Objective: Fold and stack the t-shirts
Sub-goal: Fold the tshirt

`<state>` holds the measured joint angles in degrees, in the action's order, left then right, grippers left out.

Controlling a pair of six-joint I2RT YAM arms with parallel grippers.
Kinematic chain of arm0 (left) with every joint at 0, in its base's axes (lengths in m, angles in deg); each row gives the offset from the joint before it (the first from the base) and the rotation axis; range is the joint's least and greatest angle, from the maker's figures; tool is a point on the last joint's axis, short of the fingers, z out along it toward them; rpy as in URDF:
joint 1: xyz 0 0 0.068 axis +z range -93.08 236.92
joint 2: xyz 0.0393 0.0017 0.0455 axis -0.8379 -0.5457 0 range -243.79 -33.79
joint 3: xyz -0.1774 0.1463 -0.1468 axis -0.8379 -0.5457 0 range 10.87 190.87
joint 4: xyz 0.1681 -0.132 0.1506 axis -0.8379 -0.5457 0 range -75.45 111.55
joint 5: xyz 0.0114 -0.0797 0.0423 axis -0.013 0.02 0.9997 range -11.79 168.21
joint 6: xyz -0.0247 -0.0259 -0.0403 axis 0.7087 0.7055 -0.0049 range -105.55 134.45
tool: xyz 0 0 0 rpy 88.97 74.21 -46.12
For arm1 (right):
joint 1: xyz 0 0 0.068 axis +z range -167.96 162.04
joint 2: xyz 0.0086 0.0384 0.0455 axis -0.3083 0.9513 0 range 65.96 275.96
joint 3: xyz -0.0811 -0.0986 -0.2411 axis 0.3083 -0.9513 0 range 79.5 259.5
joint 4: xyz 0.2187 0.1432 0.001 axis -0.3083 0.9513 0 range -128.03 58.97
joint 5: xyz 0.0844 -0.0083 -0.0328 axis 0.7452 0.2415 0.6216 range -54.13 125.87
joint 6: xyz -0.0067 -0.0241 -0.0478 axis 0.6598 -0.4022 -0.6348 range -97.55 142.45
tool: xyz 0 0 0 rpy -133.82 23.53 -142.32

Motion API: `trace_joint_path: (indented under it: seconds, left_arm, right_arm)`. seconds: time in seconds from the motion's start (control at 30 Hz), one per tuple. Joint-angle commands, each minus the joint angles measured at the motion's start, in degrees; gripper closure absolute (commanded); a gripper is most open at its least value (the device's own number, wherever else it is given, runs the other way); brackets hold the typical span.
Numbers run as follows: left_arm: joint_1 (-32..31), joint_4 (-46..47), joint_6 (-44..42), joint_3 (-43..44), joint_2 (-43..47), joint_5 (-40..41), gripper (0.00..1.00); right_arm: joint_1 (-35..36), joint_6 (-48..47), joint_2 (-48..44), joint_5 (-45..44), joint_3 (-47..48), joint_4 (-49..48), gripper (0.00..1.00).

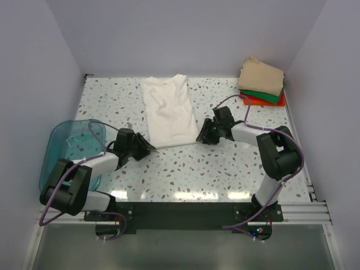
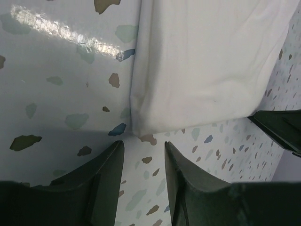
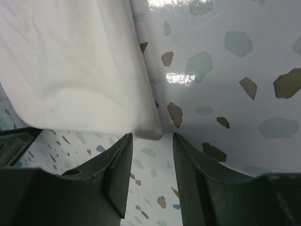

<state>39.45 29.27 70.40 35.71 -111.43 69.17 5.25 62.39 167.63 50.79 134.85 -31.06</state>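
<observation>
Fold of the white t-shirt (image 1: 167, 112) judged in hand: left gripper (image 2: 143, 147) and right gripper (image 3: 151, 137) are poised at its near corners, fingers apart and empty; both corners are to be pinched next.

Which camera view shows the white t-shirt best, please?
The top external view: it shows the whole white t-shirt, with all its edges. The left wrist view and the right wrist view show only its near part, both from very close.
</observation>
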Motion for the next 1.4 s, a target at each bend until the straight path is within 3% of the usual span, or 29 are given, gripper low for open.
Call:
trace_joint_path:
  seconds: [0.0, 0.37, 0.47, 0.63, 0.73, 0.93, 1.1, 1.37]
  left_arm:
    - [0.25, 4.31, 1.01, -0.49, -1.54, 0.51, 0.55]
    - [0.07, 5.54, 1.19, 0.56, -6.9, 4.29, 0.61]
    - [-0.19, 6.42, 0.84, 1.17, -7.95, 4.03, 0.69]
    - [-1.07, 6.08, 0.92, 1.53, -7.52, 3.59, 0.98]
    - [-2.47, 4.06, 1.1, 1.26, -5.42, 4.29, 1.0]
    - [-7.56, -0.25, 3.9, -4.34, 4.77, 7.63, 1.0]
    - [-12.84, -5.43, 7.25, -9.98, 18.65, 11.57, 1.0]
    - [-26.72, -17.2, 13.75, -13.85, 38.16, 16.94, 1.0]
  right_arm:
    - [0.0, 1.01, 1.42, -0.42, -0.07, -2.04, 0.57]
    - [0.0, 2.07, 3.71, 0.64, -0.16, -4.15, 0.66]
    - [0.0, 2.16, 3.98, 0.99, -0.07, -4.59, 0.74]
    - [0.0, 2.24, 3.36, 1.96, -0.16, -5.2, 0.98]
    - [0.0, 2.33, 0.91, 2.4, -1.73, -5.47, 1.0]
    - [0.0, 2.24, -8.66, 2.66, -11.21, -6.26, 1.0]
    - [0.09, 2.59, -19.65, 2.75, -20.09, -6.17, 1.0]
    - [0.09, 3.47, -48.09, 2.48, -31.0, 4.62, 1.0]
